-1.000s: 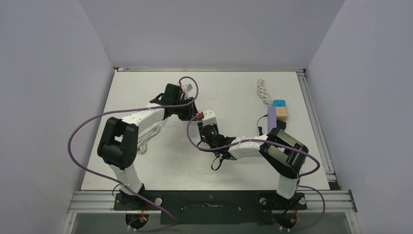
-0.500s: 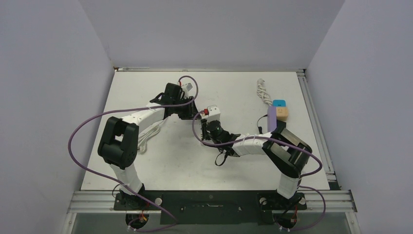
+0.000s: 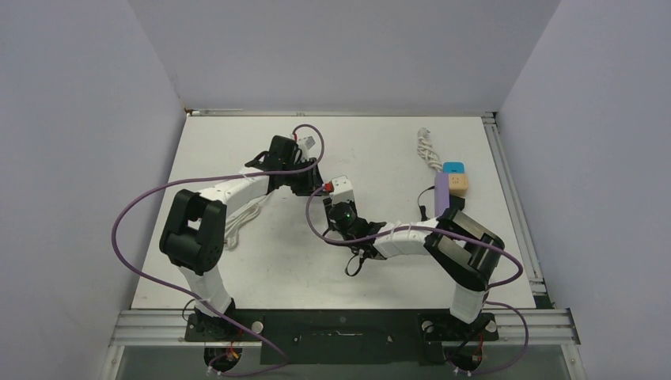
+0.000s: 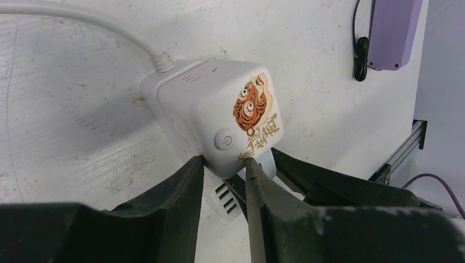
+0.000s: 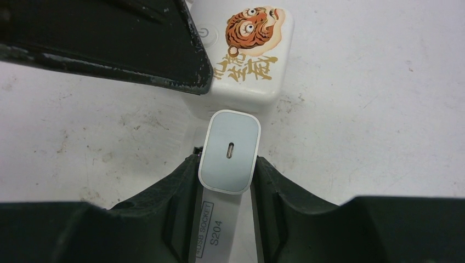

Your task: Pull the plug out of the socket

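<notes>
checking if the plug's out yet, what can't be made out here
- Right wrist: charger prongs, hidden behind its own body; seated in the cube socket or free, cannot tell.
- Top external: that joint, too small, under the right gripper.
- Left wrist: charger mostly hidden by the fingers.

On the white tabletop, a small white cube-shaped socket block is closely flanked by the black left gripper on its left and the black right gripper on its near side, with a purple rectangular box seen well apart at the right.
</notes>
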`<control>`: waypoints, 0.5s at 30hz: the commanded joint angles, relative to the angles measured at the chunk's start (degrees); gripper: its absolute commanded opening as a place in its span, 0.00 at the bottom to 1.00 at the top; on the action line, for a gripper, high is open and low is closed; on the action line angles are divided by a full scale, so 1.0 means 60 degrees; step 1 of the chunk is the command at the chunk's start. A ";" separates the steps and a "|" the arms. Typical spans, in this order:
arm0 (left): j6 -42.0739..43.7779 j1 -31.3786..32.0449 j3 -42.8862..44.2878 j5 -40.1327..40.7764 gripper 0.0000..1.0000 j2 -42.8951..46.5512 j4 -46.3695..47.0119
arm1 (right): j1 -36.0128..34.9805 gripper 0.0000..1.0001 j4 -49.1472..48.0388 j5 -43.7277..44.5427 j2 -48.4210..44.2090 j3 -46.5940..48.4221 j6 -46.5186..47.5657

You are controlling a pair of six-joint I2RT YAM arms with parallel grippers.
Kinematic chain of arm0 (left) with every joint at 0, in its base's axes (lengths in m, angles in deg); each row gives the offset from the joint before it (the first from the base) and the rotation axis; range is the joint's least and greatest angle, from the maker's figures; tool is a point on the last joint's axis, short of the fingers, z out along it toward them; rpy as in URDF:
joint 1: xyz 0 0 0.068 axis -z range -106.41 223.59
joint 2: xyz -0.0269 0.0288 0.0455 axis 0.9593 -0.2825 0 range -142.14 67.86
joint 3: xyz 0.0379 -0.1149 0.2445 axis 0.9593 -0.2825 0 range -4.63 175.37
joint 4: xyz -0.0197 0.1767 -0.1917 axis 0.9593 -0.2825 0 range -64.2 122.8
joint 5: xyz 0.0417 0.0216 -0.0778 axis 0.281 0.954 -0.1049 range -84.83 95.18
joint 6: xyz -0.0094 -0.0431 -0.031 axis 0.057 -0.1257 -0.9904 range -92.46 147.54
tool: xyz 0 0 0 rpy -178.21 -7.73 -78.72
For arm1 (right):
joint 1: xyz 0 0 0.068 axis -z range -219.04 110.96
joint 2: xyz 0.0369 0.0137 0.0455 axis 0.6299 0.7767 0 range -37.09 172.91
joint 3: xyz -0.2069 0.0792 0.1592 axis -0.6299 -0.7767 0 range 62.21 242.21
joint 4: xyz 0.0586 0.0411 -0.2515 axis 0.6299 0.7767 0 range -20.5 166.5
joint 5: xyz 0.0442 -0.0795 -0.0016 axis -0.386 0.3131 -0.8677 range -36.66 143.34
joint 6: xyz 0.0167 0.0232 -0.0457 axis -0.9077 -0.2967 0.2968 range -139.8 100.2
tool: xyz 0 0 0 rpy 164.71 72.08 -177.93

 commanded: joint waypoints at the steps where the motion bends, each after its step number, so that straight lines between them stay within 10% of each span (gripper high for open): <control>1: 0.0651 0.0018 -0.0488 0.1676 0.28 -0.0912 -0.1564 | -0.0357 0.05 0.0011 0.0096 -0.0124 0.0290 0.0087; 15: 0.0666 0.0022 -0.0477 0.1679 0.28 -0.0924 -0.1581 | 0.0712 0.05 -0.0325 -0.1560 -0.0332 -0.0168 -0.0976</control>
